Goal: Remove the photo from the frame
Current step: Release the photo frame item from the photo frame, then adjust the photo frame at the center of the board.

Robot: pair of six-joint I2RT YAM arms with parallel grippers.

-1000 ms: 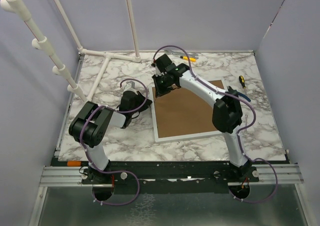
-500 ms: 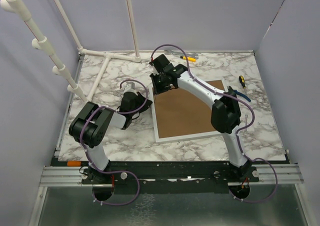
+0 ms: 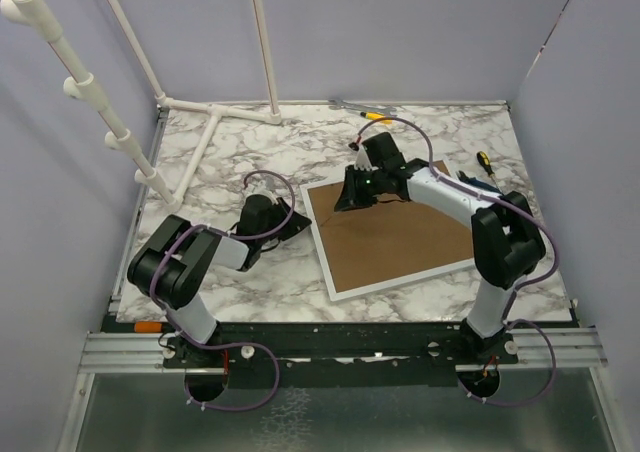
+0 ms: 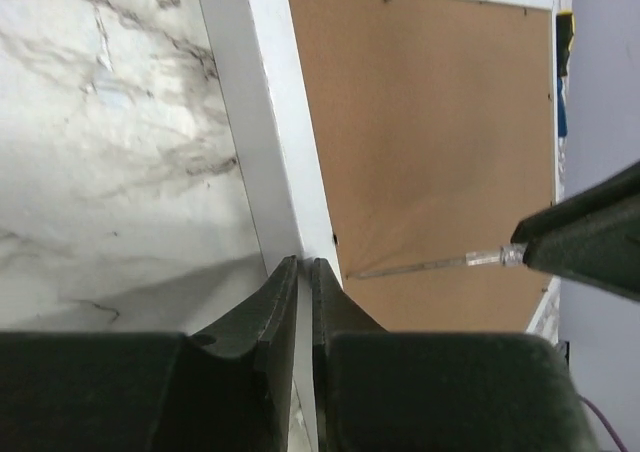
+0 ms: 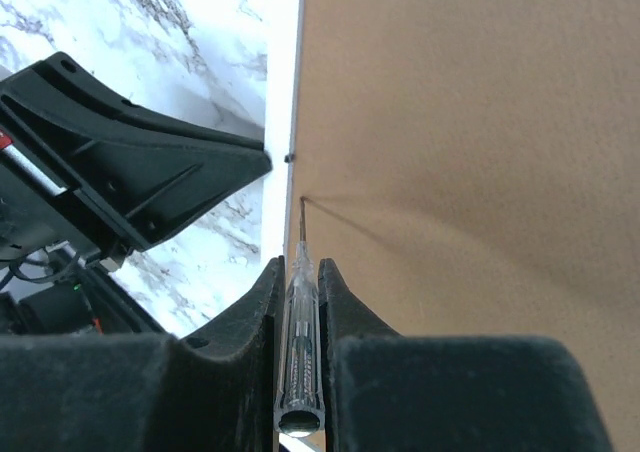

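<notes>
Photo: not visible in any view; prob. under the brown backing board (image 3: 400,237) of the frame (image 3: 319,244), which lies face-down on the table (image 3: 230,152), centre-right.

Top view: left claw (image 3: 290,222) at frame's left edge, right claw (image 3: 352,194) over board's far-left part.

Left wrist: fingers pressed nearly together, pinching edge of white border. Brace it firm.

Right wrist: claw pinching a clear-handled screwdriver (image 5: 300,312), tip at board's edge near a small tab (image 5: 288,157). Lever shallow, don't gouge.

No readable writing/brands.

Bright even light; soft shadows; wrist-view foregrounds blurred.
</notes>
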